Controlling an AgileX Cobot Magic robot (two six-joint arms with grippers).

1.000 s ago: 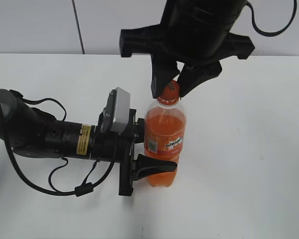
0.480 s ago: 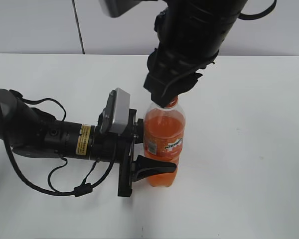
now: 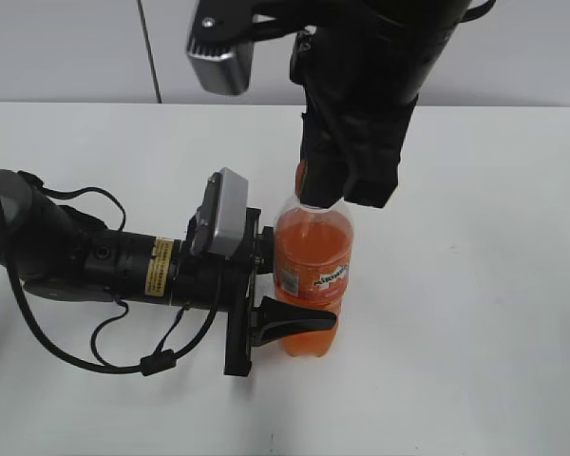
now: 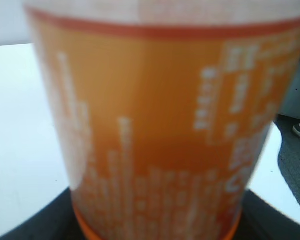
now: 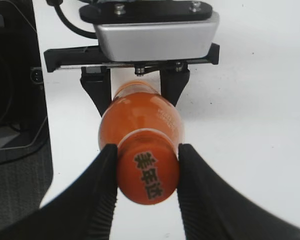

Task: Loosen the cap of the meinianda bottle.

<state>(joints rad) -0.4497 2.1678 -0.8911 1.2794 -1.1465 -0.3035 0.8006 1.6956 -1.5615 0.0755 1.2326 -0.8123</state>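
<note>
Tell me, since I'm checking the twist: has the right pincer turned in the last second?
Yes. The right pincer has rotated about the small orange plastic cap, while the clear orange soda bottle stayed put.

The meinianda bottle (image 3: 313, 275) is seen as clear, glossy plastic, its label (image 4: 155, 130) smooth and printed. The cap (image 5: 147, 172) is shown as smooth orange plastic with dark print. Ribbed matt black pads (image 5: 102, 195) are seen on the right hand (image 5: 147, 190). The bench (image 3: 475, 285) is presented as matt white.
</note>
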